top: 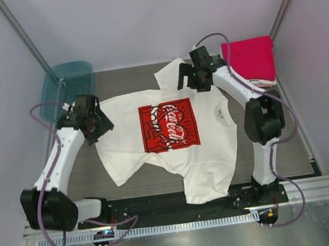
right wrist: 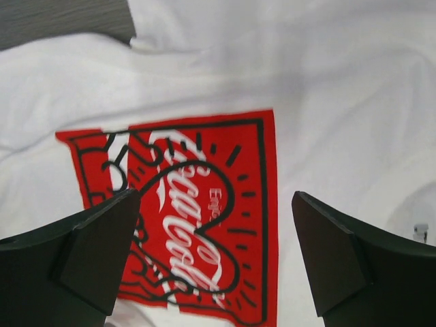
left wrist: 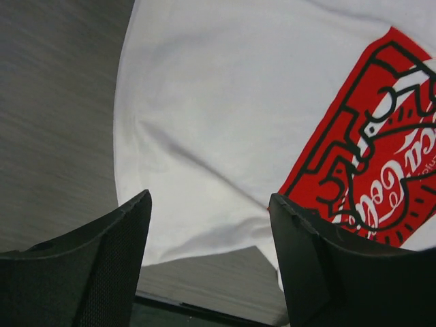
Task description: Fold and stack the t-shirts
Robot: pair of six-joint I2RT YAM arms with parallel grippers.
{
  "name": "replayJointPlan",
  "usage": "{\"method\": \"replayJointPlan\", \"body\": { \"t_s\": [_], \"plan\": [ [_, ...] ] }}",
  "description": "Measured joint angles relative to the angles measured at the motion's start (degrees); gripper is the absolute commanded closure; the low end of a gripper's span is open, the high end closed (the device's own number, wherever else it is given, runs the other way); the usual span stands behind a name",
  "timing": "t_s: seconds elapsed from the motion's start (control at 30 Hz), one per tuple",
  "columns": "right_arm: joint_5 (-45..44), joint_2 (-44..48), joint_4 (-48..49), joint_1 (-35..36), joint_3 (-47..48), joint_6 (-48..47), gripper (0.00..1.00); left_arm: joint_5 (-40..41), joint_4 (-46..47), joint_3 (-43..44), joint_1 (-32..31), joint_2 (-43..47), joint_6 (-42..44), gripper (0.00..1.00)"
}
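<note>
Spread flat at centre, print up: white tee (top: 209,147), collar toward 3 o'clock, hem toward 9, sleeves at 12 and 6. Stacked at 2 o'clock: red tee (top: 249,55) atop pale folded ones (top: 264,82). Above the hem edge, left gripper (top: 95,124), jaws wide apart, nothing held. Near the 12 o'clock sleeve, right gripper (top: 198,81), wider still, equally empty. Probably light, limp and quick to sag or drag. Best pinched at the edges, hem corner and shoulder, and lifted together for a straight fold. Tub (top: 67,87) at 10 o'clock, out of play.
</note>
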State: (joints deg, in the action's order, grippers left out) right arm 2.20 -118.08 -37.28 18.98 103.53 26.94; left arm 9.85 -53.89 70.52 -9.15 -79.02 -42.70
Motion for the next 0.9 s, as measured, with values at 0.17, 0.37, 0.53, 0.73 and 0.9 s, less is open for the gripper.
{"method": "replayJointPlan", "body": {
  "t_s": [0.17,0.37,0.53,0.73,0.9],
  "plan": [
    [-3.8,20.9,-0.4,3.5,-16.2,2.6,0.0,-0.9,0.0,-19.9,-0.2,16.4,-6.6,0.41],
    [-6.2,44.3,-2.3,3.8,-39.6,9.3,0.0,-4.1,0.5,-37.3,-2.7,23.6,-15.2,0.44],
    [-6.4,55.9,-6.6,3.9,-51.3,13.0,0.0,-4.7,2.9,-40.7,-6.0,24.1,-20.4,0.49],
    [-7.5,61.2,-9.8,4.0,-54.2,13.7,0.0,-5.0,7.4,-43.2,-7.9,21.3,-23.7,0.58],
    [-8.0,61.3,-10.7,4.0,-54.4,13.9,0.0,-5.6,8.7,-44.0,-8.5,22.0,-25.9,1.0]
  ]
}}
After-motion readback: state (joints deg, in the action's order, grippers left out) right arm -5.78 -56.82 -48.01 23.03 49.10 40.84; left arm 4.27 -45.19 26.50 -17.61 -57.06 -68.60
